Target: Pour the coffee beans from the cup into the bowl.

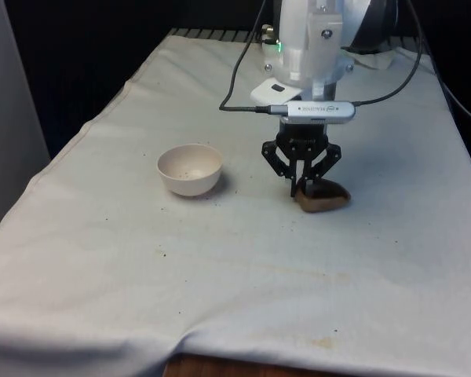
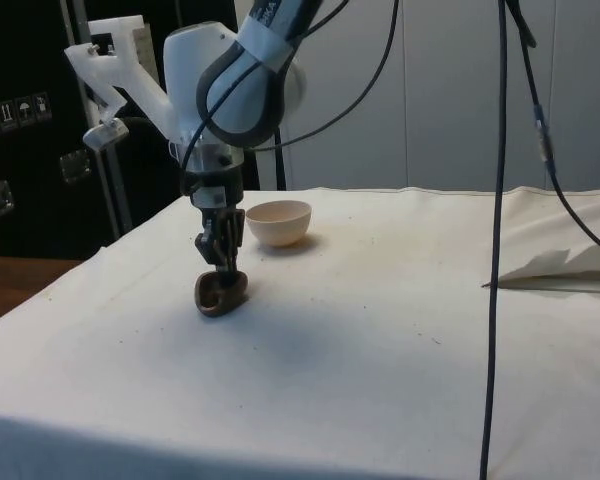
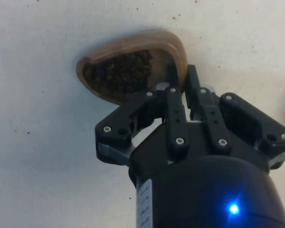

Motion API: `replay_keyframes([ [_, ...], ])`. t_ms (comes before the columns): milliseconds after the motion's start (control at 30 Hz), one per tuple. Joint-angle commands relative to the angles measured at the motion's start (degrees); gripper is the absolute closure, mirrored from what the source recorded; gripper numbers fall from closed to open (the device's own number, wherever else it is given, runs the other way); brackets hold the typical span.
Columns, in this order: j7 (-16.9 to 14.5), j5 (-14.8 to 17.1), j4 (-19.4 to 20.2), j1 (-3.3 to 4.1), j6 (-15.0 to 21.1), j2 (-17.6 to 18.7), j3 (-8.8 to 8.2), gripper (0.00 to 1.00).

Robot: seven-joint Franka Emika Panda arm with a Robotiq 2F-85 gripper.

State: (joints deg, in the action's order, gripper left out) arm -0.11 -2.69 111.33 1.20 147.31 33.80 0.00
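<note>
Gripper (image 3: 180, 78) astride cup (image 3: 128, 52) rim, bowl (image 1: 190, 169) well apart.

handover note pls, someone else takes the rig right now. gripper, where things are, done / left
Gripper: shut on the rim of the wooden cup, one finger inside, one outside.
Cup: on the cloth, to the front view's right of the bowl and apart from it, not yet lifted; coffee beans inside it.
Bowl: upright, holding at most a few dark specks.
Done: cup gripped.
Left: lift the cup, carry it over the bowl, tip the beans in.
</note>
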Motion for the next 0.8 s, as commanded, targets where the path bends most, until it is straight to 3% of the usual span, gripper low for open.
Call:
replay_keyframes([
  [0, 0.0, 0.1, 0.0, 0.00, 0.2, 0.1, 0.00, 0.99],
  [400, 0.5, -0.2, 0.3, 0.40, -0.7, -1.3, -0.06, 0.99],
  [433, 0.2, 0.0, -0.2, 0.17, -0.2, -0.6, 0.11, 0.99],
  [600, 0.6, -0.3, 0.7, 0.63, -1.8, -3.0, -0.17, 0.99],
  [700, 0.2, 0.0, 0.4, 0.34, -2.5, -3.3, 0.11, 0.99],
  [767, 0.6, -0.6, 1.0, 0.69, -3.2, -4.8, -0.29, 0.99],
])
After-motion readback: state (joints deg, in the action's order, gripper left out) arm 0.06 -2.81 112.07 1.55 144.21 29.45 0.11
